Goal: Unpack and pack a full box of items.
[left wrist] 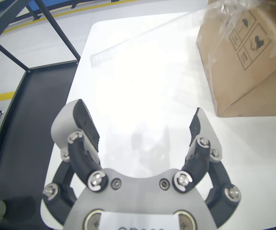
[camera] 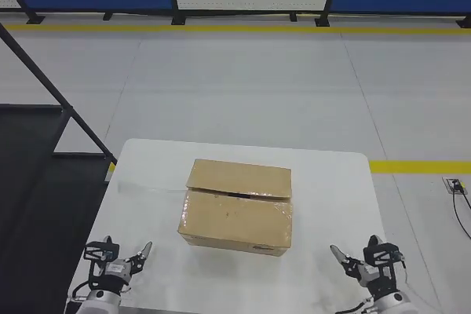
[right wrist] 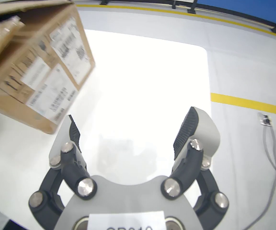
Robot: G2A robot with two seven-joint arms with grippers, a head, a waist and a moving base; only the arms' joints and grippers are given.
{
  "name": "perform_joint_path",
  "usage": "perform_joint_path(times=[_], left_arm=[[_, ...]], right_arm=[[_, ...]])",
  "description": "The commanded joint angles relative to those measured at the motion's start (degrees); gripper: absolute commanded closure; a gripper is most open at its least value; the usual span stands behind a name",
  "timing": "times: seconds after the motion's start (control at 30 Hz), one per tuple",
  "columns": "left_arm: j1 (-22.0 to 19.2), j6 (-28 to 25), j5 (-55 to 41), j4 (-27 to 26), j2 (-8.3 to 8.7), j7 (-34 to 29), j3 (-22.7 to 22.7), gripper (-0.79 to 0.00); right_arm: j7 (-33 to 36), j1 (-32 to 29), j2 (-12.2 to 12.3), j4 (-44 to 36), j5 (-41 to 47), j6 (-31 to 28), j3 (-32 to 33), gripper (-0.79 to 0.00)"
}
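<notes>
On the white table (camera: 330,180) the box (camera: 237,212) is set at centre, flaps (camera: 239,179) barely parted, w/ left gripper (left wrist: 139,111) & right gripper (right wrist: 131,114) held spread, empty, at the near corners, so flaps are prob. best lifted where they meet.

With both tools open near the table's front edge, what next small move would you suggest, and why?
I would probably advance the left tool toward the top seam of the cardboard box to lift a flap. It sits closed with a dark gap between its flaps, the clear tape strip trails loose from it, and the right tool is also open, apart from it.
</notes>
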Motion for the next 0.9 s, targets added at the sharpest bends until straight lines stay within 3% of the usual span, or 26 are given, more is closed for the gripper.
perform_joint_path(times=[0.0, 0.13, 0.5, 0.63, 0.7, 0.87], left_arm=[[-1.8, -2.5, -1.3, 0.2, 0.04, -0.2, -0.2, -0.785], [-4.4, -3.7, -2.8, 0.6, -0.04, -0.1, -0.3, -0.785], [-5.1, -4.1, -3.4, 1.0, -0.05, -1.5, -0.4, -0.785], [-10.1, -2.5, -3.5, 3.2, -0.52, -3.5, 2.9, -0.785], [-12.1, -1.9, -1.7, 4.8, -0.8, -2.8, 5.3, -0.785], [-15.6, -1.3, 1.1, 8.6, -1.33, -2.2, 9.4, -0.785]], right_arm=[[5.5, 0.6, 0.1, -2.9, 7.8, -4.1, 0.7, -0.785], [18.9, 3.3, 0.4, -5.8, 22.9, -6.3, 2.2, -0.785], [18.8, 3.3, 0.4, -5.7, 23.1, -6.2, 2.3, -0.785], [20.3, 6.0, 0.3, -2.8, 33.4, -8.0, 2.2, -0.785], [24.8, 8.8, 0.5, -0.4, 40.1, -12.7, 1.7, -0.785], [32.4, 15.4, 0.9, 6.1, 50.1, -16.2, 0.6, -0.785]])
